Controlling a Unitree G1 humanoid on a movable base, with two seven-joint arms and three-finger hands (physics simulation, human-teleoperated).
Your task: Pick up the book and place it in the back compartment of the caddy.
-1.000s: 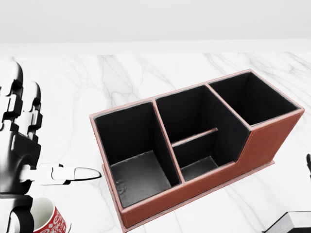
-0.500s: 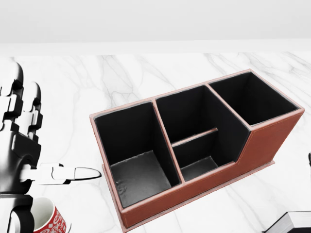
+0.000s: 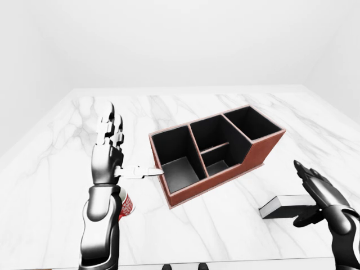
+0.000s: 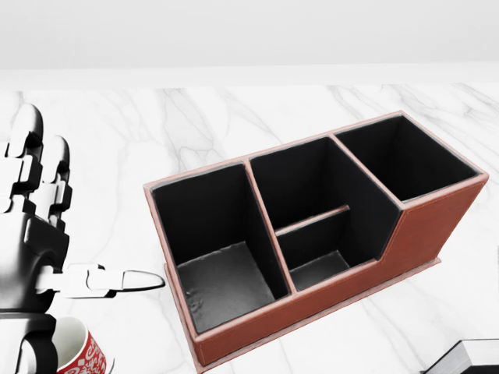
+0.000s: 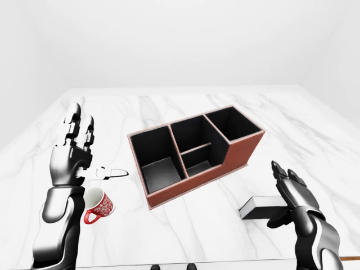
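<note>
One caddy [image 5: 194,157] on the marble table [image 5: 185,225], split into four compartments. One book [image 5: 260,207] and one red-patterned mug [image 5: 99,205]. Two robot hands: left hand [image 5: 70,154], right hand [image 5: 293,194]

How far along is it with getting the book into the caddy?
Nothing is done yet. The book lies flat on the table, and every compartment of the caddy is empty. The right hand is open beside the book, apparently not gripping it; the left hand is raised and open near the mug. Left to do: grip the book, lift it and put it in the back compartment.
</note>
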